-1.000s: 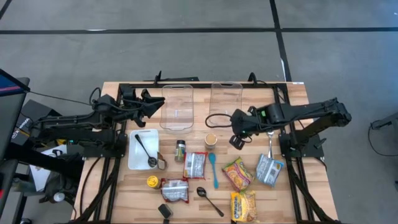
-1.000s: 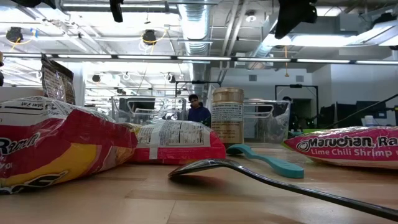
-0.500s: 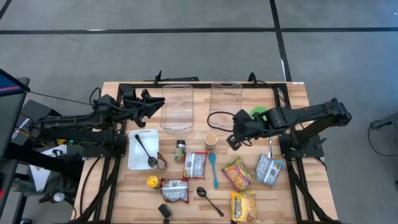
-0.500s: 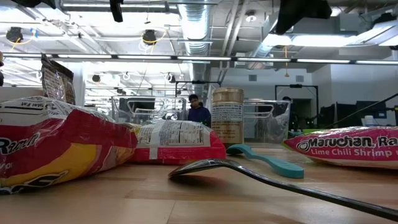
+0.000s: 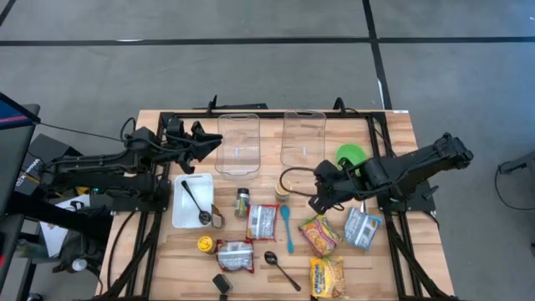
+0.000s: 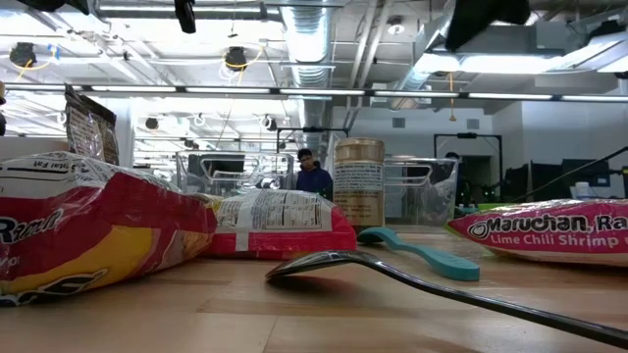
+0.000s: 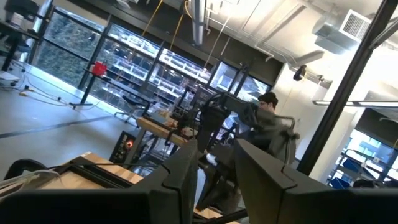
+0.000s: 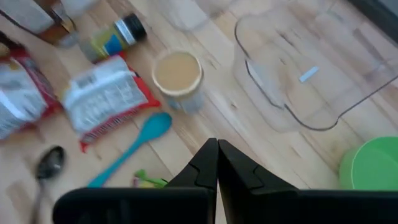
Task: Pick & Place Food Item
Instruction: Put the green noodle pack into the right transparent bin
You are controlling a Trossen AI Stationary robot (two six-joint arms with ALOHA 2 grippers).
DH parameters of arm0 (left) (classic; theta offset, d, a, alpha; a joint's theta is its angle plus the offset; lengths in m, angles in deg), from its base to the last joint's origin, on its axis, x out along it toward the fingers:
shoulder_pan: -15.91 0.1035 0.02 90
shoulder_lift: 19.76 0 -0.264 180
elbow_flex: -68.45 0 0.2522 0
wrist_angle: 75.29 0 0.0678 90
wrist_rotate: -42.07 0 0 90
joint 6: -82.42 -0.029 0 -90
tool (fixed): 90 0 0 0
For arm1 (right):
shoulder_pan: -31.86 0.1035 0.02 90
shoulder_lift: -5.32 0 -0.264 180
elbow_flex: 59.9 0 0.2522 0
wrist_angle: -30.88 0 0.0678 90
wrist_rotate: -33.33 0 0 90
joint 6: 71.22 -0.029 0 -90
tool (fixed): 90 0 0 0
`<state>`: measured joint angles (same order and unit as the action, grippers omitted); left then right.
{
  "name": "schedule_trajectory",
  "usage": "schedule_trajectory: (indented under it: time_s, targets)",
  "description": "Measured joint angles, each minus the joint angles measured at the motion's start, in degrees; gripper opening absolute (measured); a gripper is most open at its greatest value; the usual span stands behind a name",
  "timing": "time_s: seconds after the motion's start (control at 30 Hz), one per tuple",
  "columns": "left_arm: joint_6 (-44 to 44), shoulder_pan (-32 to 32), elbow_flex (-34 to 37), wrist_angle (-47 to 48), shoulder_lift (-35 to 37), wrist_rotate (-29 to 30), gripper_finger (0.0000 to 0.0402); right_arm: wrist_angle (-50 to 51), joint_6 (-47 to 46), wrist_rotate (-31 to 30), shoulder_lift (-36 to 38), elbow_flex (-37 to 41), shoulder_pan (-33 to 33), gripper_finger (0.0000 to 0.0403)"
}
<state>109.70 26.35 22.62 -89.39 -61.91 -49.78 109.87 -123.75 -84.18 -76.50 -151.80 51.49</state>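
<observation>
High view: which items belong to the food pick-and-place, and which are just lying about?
Job:
- ramen packets
- red-and-white food packets
- clear plastic bins
- shut right gripper

Lying about:
- teal plastic spoon
- black metal spoon
- green bowl
- white tray

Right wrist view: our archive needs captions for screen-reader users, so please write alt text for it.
The shut right gripper hangs above a wooden table, pointing toward a small tan-lidded cup. A teal spoon and a red-edged food packet lie beside it, with a clear container and green bowl farther off.
</observation>
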Motion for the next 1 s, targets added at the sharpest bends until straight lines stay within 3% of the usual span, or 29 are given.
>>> schedule_trajectory:
  time_s: [0.3, 0.57, 0.8, 1.0]
  targets:
    - [0.0, 0.0, 0.0, 0.0, 0.0, 0.0, 0.0102, -5.0, -3.1, 2.7, 0.0, 10.5, 0.6, 0.0003]
    - [0.0, 0.0, 0.0, 0.0, 0.0, 0.0, 0.0102, -6.9, -3.5, 14.8, 0.0, 14.2, 0.6, 0.0003]
    - [0.0, 0.0, 0.0, 0.0, 0.0, 0.1, 0.0102, -7.3, -3.0, 21.9, 0.0, 18.3, 0.7, 0.0003]
    - [0.0, 0.0, 0.0, 0.0, 0.0, 0.1, 0.0102, -15.5, -2.8, 23.2, 0.0, 23.2, 0.6, 0.0003]
